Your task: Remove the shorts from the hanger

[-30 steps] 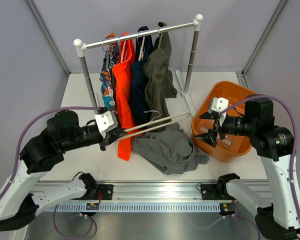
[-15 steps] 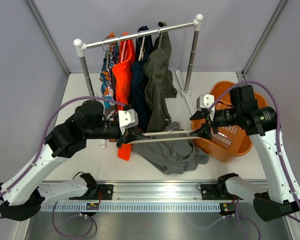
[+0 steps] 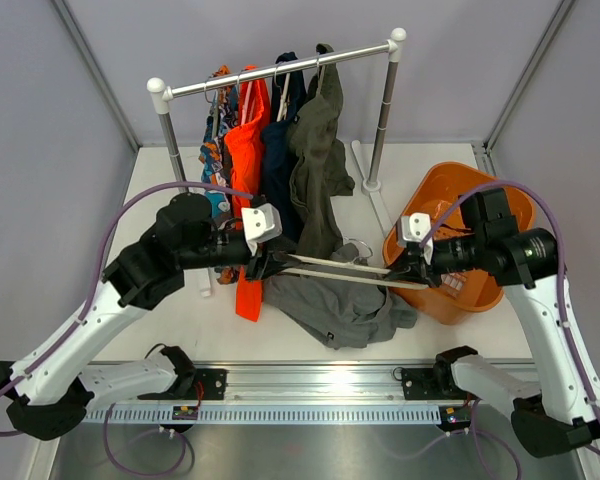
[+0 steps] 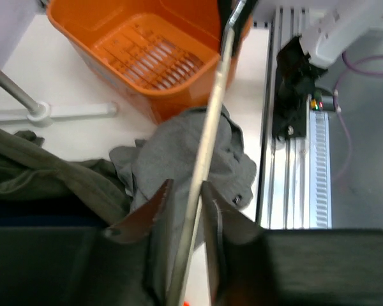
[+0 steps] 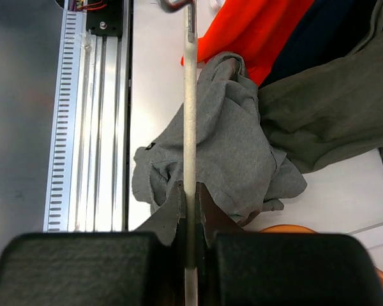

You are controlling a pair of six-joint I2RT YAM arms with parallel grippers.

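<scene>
The mid-grey shorts (image 3: 335,300) lie crumpled on the table, off the hanger, also seen in the wrist views (image 4: 233,159) (image 5: 226,150). The olive-green shorts (image 3: 318,150) hang from the rail. A bare cream hanger (image 3: 345,269) stretches level between both grippers above the grey pair. My left gripper (image 3: 266,262) (image 4: 186,185) stands open at its left end, the bar (image 4: 214,108) passing loosely between the jaws. At the right end, my right gripper (image 3: 406,270) (image 5: 189,186) is shut on the bar (image 5: 189,95).
The white rail (image 3: 280,72) at the back also carries a patterned garment, a bright orange pair (image 3: 245,160) and a navy pair (image 3: 277,170). An orange basket (image 3: 450,305) sits at the right, behind the right gripper. The metal base track (image 3: 310,400) runs along the near edge.
My right gripper came in from the basket and shut on the hanger's right end. My left gripper, shut on the hanger before, has opened around it. The hanger now slopes down to the right.
</scene>
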